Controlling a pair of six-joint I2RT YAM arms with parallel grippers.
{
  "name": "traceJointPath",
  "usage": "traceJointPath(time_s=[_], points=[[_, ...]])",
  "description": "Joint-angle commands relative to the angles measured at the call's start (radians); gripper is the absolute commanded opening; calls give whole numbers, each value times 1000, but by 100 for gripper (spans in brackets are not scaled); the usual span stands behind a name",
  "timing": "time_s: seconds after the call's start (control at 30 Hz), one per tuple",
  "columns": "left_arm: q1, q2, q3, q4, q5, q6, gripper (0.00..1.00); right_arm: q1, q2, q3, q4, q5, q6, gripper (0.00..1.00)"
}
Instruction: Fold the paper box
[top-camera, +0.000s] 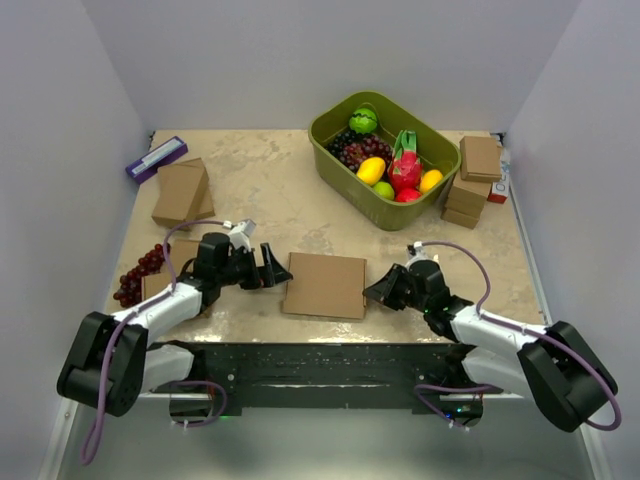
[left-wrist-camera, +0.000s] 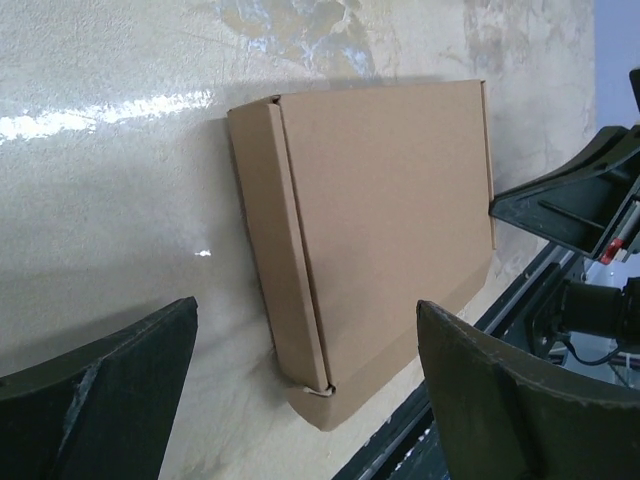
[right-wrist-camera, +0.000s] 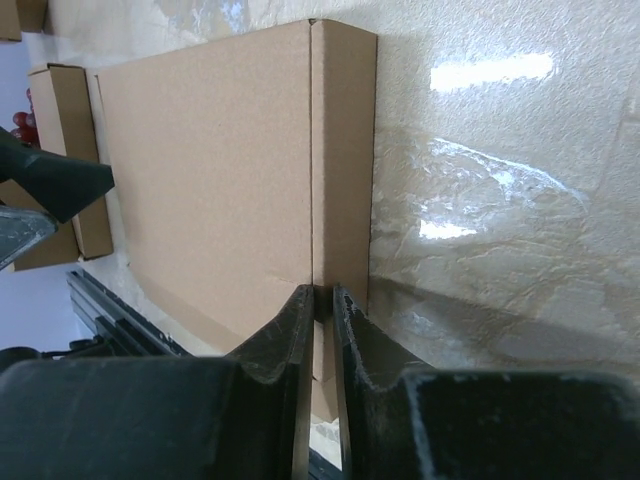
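Note:
The paper box (top-camera: 325, 285) lies flat and folded closed near the table's front edge, between the two arms. It also shows in the left wrist view (left-wrist-camera: 390, 200) and in the right wrist view (right-wrist-camera: 210, 160). My left gripper (top-camera: 278, 270) is open and empty just left of the box, with its fingers spread wide toward the box's left side wall (left-wrist-camera: 305, 305). My right gripper (top-camera: 375, 290) is shut, its fingertips closed at the box's right side wall (right-wrist-camera: 323, 292). I cannot tell if they pinch any cardboard.
An olive-green tub (top-camera: 440, 150) of fruit stands at the back right. A stack of small cardboard boxes (top-camera: 478, 180) is to its right. More small boxes (top-camera: 182, 192) and a purple item (top-camera: 156, 158) are at the back left. Grapes (top-camera: 140, 272) lie at the left. A black rail (top-camera: 320, 360) runs along the front edge.

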Motion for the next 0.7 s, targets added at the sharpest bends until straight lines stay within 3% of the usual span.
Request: traceJointPath(time_s=[0.0,0.23,0.67], points=[[-20,24,-18,126,-2,-70,93,-11,-1,-51,-87,78,-21,0],[-70,-42,-52,153,-60,-120,93,-15,5,-33,-119,83,-55,0],[-156,50,-57,247,-98,-160,94,-13,-93,-59,-185,138,-46,0]])
